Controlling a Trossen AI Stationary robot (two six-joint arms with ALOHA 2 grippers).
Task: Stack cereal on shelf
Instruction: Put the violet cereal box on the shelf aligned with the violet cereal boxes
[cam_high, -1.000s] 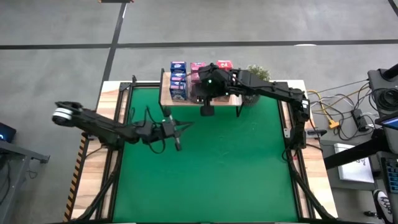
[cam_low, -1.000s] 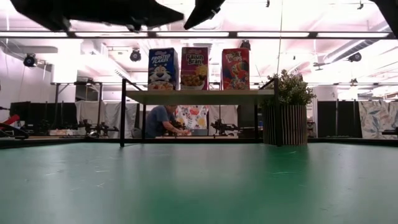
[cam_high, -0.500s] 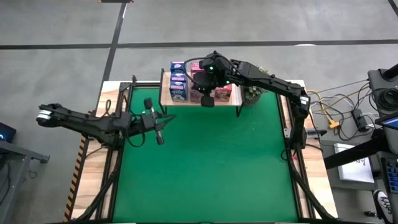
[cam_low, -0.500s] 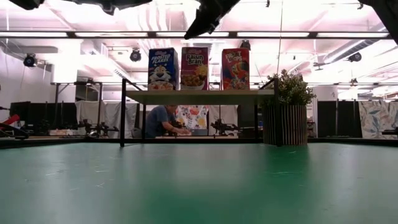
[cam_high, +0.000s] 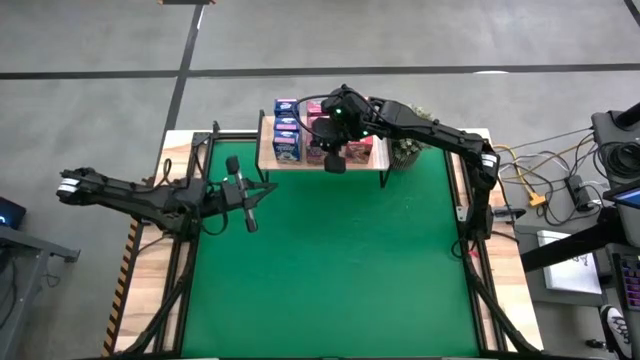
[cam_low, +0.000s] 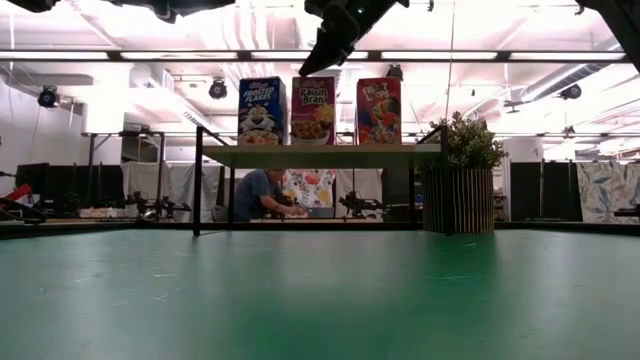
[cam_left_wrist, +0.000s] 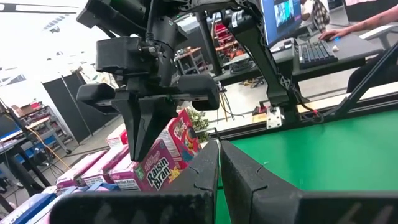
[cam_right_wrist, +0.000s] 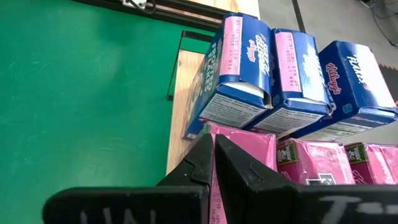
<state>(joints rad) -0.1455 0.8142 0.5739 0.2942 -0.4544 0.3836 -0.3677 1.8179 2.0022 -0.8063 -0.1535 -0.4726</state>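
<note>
The right hand (cam_high: 335, 162), fingers pressed together and empty, hung directly above the small pink and blue cardboard cereal boxes (cam_high: 288, 130) on the light wooden shelf (cam_high: 266, 155); the left hand (cam_high: 247, 212), likewise closed, waited well apart.

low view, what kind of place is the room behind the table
Probably a robotics lab or workshop. Behind the shelf with its cereal boxes, a person sits working at a bench among equipment stands, under strip lights and exposed ceiling ducts. The left wrist view shows a monitor and keyboard.
</note>
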